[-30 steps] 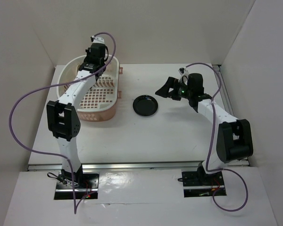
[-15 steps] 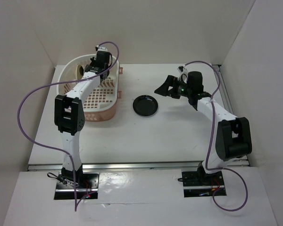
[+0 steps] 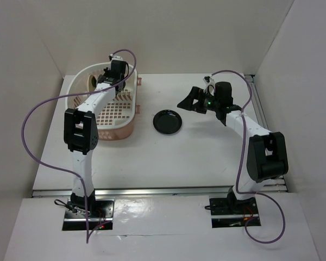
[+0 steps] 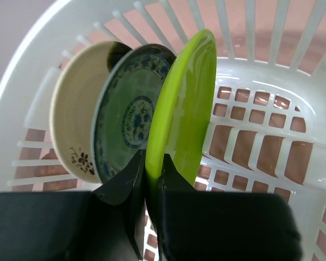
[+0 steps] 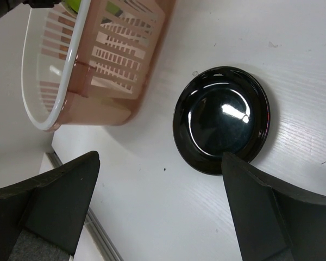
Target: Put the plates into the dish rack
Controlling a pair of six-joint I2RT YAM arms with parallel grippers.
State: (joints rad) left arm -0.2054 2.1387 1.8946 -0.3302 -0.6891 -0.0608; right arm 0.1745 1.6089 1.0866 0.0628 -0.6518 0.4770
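The pale pink-white dish rack stands at the back left. In the left wrist view, the cream plate, the dark teal patterned plate and the lime green plate stand on edge side by side inside the rack. My left gripper is shut on the upper rim of the lime green plate; from above it is at the rack's far end. The glossy black plate lies flat on the table right of the rack. My right gripper is open and empty, above and just right of the black plate.
The white table is enclosed by white walls at the back and on both sides. The rack's pink side wall is close to the left of the black plate. Purple cables loop off both arms.
My left gripper has moved down over the rack's far end, uncovering the cream plate from above. My right gripper has stayed in place, still open. The black plate has not moved.
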